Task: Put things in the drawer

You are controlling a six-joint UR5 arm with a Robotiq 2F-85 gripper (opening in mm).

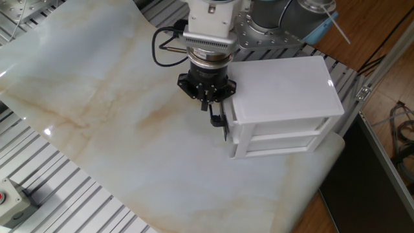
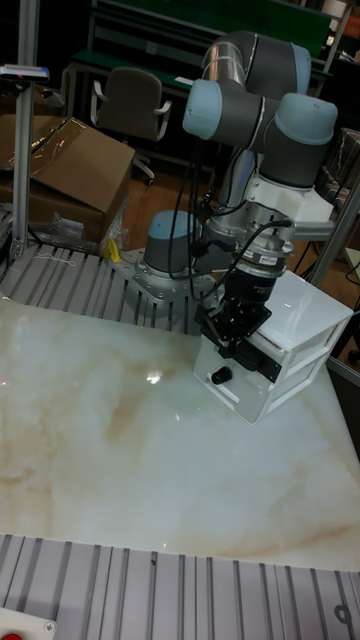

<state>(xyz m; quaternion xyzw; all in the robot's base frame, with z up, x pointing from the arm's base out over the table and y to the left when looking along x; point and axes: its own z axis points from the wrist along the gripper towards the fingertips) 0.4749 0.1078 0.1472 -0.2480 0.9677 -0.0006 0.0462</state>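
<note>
Gripper (image 1: 213, 111) hangs nose-down at the front of the white cabinet (image 1: 284, 84), its black fingers closed around the thin black bar handle (image 1: 224, 127) of the top drawer (image 1: 228, 120). That drawer sits nearly flush with the cabinet face. Both stand on the marbled tabletop (image 1: 116, 129). No wooden cube shows in either view

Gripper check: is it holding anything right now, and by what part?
The gripper sits at the thin black bar handle of the white top drawer, apparently gripping it. Whether the fingers actually clamp the bar cannot be told. No cube is visible.
</note>
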